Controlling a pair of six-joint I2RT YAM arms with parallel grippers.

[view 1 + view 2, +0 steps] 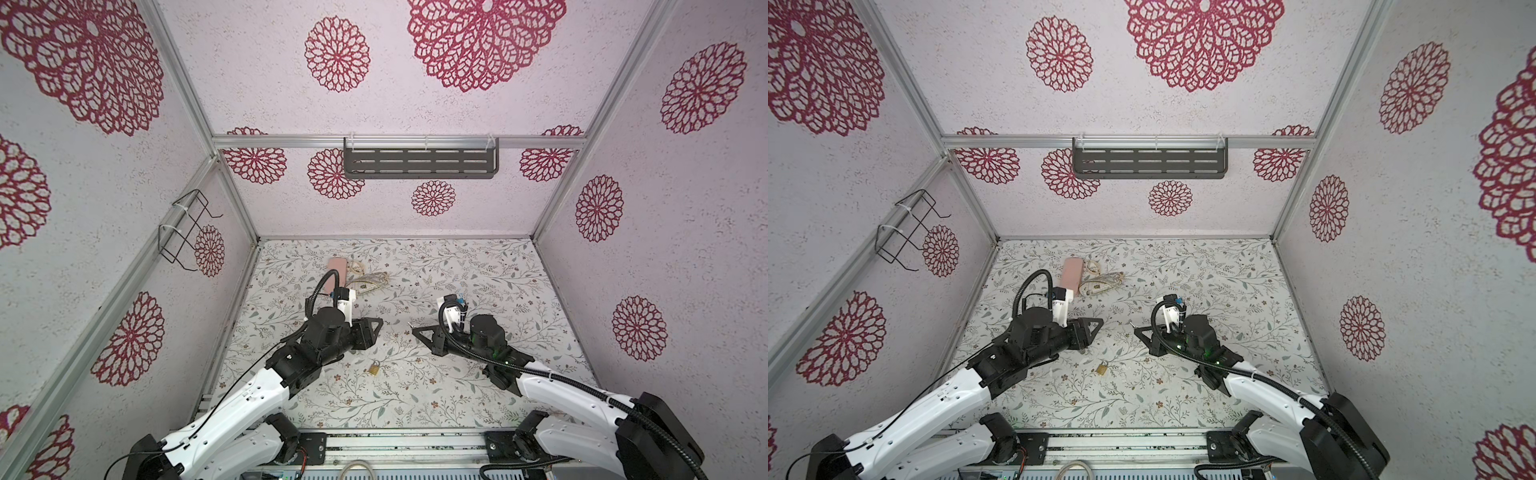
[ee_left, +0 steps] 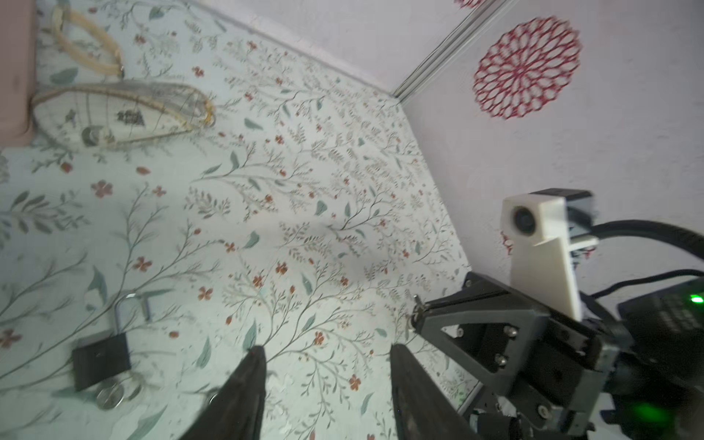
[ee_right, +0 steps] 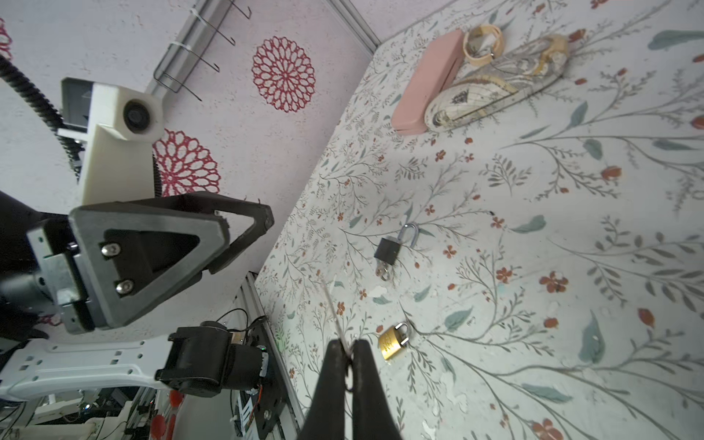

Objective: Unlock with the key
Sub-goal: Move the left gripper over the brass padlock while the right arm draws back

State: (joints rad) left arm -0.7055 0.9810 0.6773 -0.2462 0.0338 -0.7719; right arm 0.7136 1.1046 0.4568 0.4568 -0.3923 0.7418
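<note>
Brass padlock point(image 3: 394, 341) looks locked, so the right gripper point(image 3: 348, 352), pinching the key point(image 3: 335, 316), probably needs the empty, half-open left gripper point(image 2: 327, 354) steadying it.

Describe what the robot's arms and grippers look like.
The left arm and right arm have white shells with black joints. The left gripper and right gripper have dark triangular fingers. Each wrist carries a white camera mount and black ribbed hose.
</note>
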